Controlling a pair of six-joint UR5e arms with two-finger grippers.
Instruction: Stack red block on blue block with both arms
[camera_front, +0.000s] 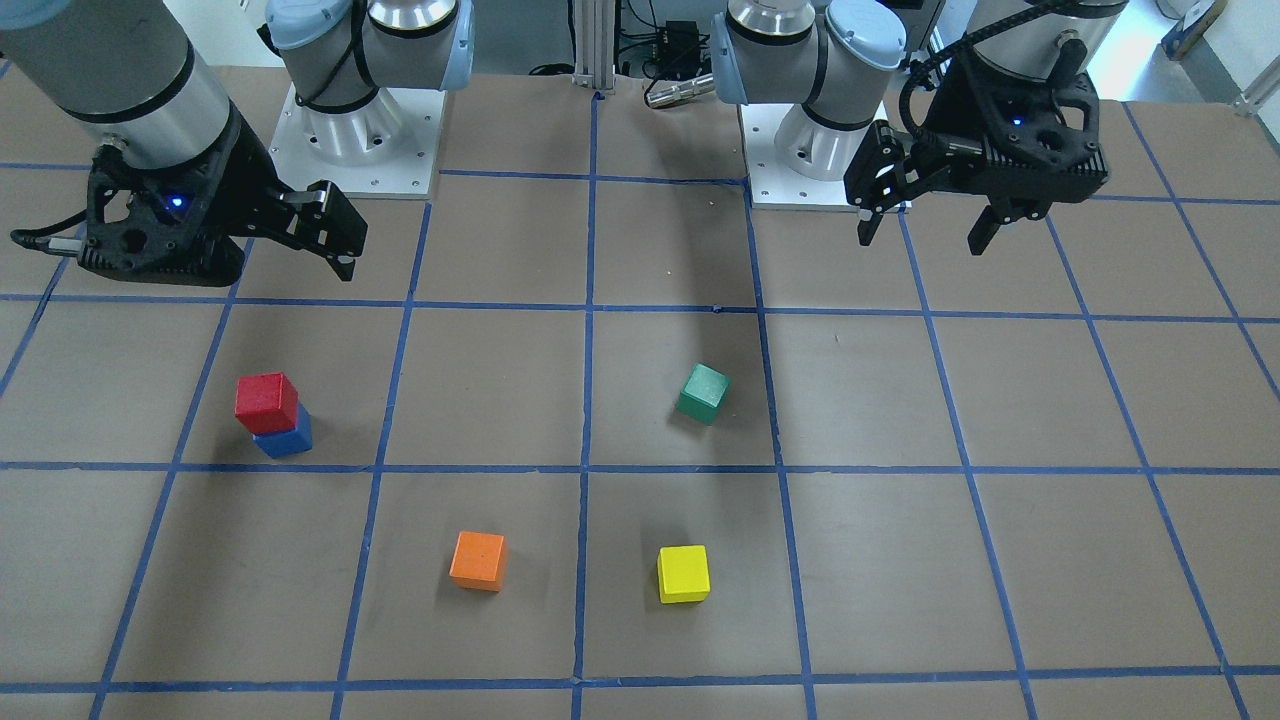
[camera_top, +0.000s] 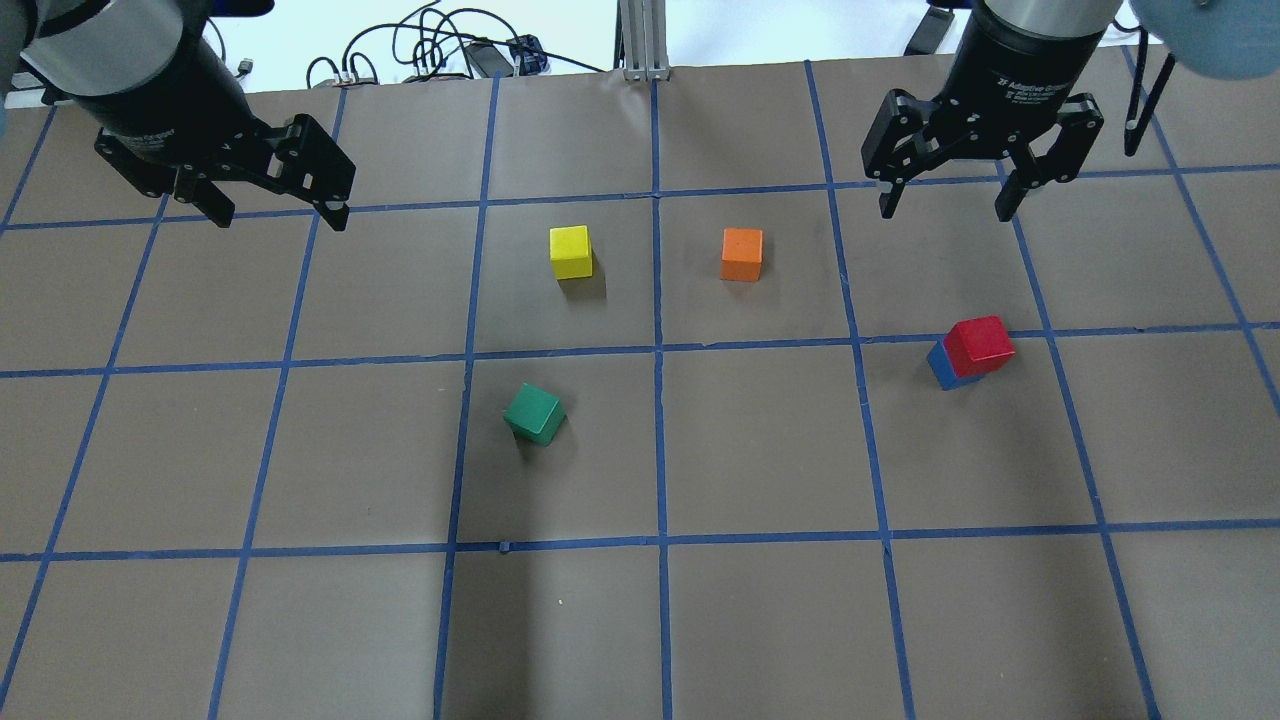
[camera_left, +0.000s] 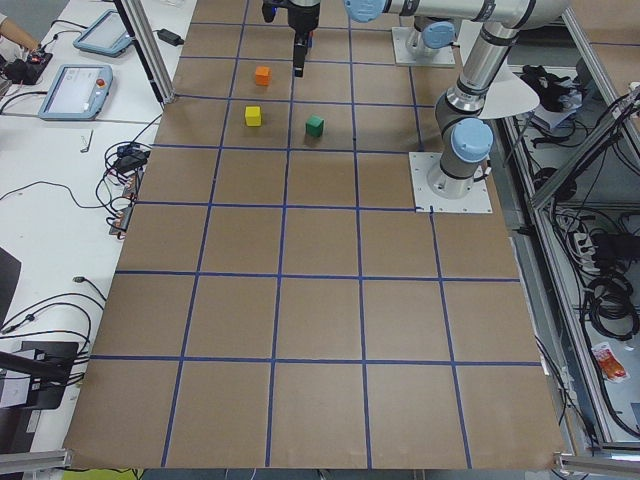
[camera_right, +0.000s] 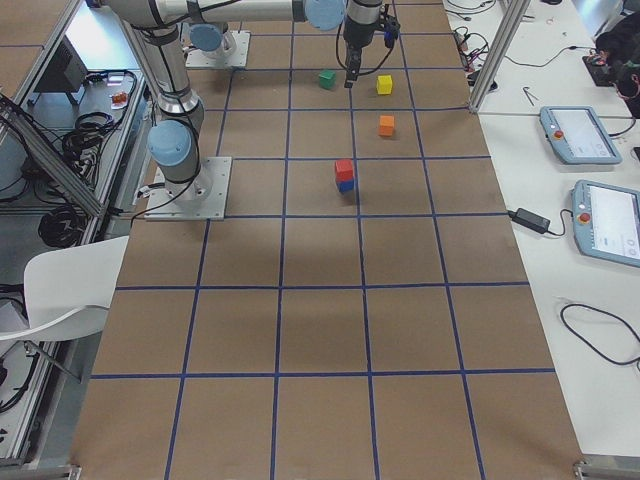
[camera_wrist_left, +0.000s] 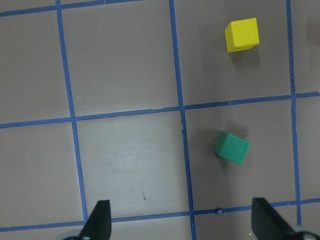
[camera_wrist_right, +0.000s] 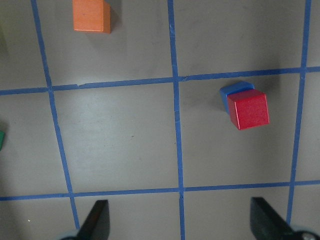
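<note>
Overhead, the red block sits on the blue block, just beside a tape line. The right hand hangs raised, spread and empty beyond the pair, and the left hand is spread too, well apart. The stacking looks done, so any retreat should go up and away, never across the stack. From the front, I cannot tell whether red's edges sit flush on blue. The right wrist view shows bare tabletop between hand and stack, with the orange block well apart.
</note>
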